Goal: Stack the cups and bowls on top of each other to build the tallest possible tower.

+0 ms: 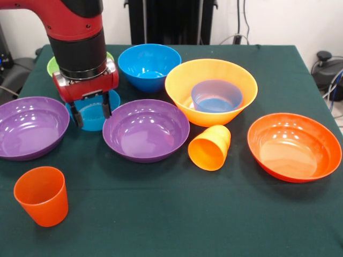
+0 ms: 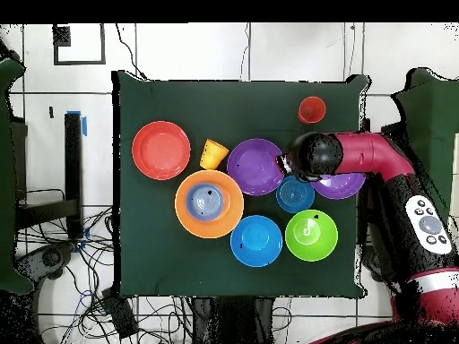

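Observation:
My gripper [image 1: 91, 111] is open and hangs low in front of a small translucent blue bowl [image 1: 95, 119], its fingers apart; I cannot tell whether they touch it. This bowl lies between two purple bowls, one on the left [image 1: 29, 126] and one in the middle [image 1: 146, 129]. A large yellow-orange bowl [image 1: 236, 80] holds a second small blue bowl [image 1: 216, 96]. A yellow-orange cup [image 1: 210, 148] lies on its side in front of it. A red-orange cup [image 1: 42, 196] stands upright at the near left. A wide red-orange bowl [image 1: 293, 145] is at the right. A medium blue bowl [image 1: 149, 64] and a lime green bowl [image 1: 52, 65] are at the back.
All stand on a dark green cloth [image 1: 171, 219]. In the overhead view the arm [image 2: 359, 157] covers part of one purple bowl [image 2: 345, 188], and the small blue bowl [image 2: 294, 194] lies beside the green bowl [image 2: 311, 235].

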Robot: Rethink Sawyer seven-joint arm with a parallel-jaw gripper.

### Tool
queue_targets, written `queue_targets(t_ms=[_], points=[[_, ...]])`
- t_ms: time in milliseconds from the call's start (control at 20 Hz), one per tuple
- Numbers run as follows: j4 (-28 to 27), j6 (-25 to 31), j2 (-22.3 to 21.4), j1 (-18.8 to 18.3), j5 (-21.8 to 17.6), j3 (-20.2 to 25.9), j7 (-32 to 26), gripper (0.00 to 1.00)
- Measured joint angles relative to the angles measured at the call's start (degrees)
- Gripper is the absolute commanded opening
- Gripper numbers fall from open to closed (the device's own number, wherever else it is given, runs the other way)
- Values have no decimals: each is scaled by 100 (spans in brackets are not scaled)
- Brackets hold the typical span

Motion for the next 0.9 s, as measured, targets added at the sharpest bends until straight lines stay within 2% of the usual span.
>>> queue_targets(t_ms=[900], points=[[-1, 0, 84, 22, -26, 0, 0, 100]])
